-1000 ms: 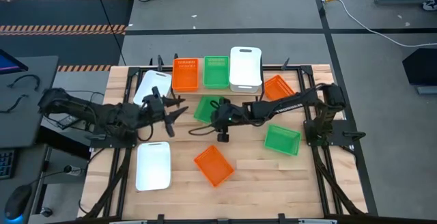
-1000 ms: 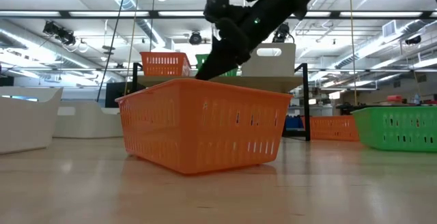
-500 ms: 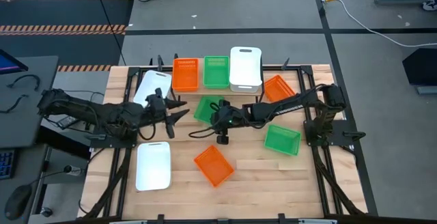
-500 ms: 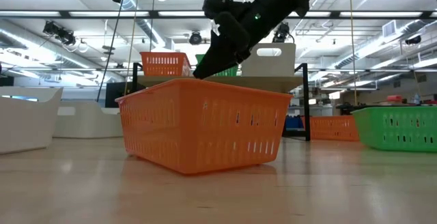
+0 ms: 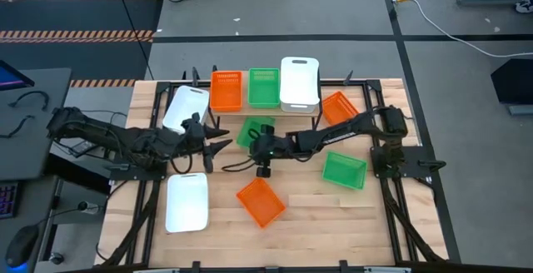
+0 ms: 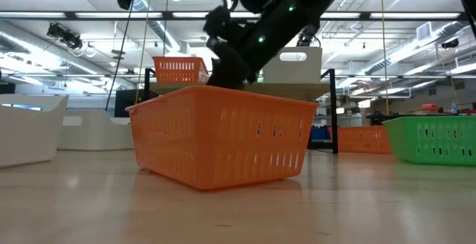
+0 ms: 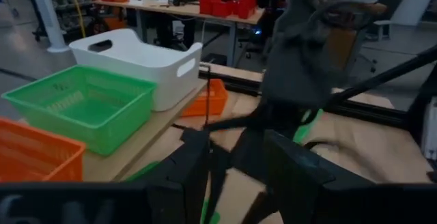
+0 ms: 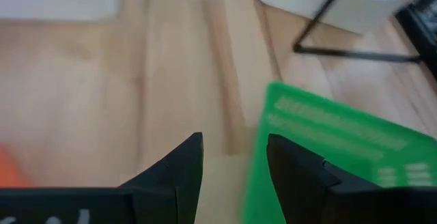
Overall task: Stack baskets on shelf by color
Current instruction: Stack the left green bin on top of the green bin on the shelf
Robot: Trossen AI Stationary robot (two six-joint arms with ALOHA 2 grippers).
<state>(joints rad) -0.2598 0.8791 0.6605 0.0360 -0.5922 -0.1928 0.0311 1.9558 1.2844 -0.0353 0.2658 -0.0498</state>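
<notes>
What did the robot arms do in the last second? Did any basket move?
The right gripper slid further left across the table, reaching over the loose green basket in the middle with its fingers open. The left gripper edged slightly right and stays open and empty. No basket moved: one orange, one green and one white still sit on the shelf.

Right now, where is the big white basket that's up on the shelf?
In the high view, the white basket sits at the right end of the row on the shelf, at the table's far edge, right beside the green basket.
</notes>
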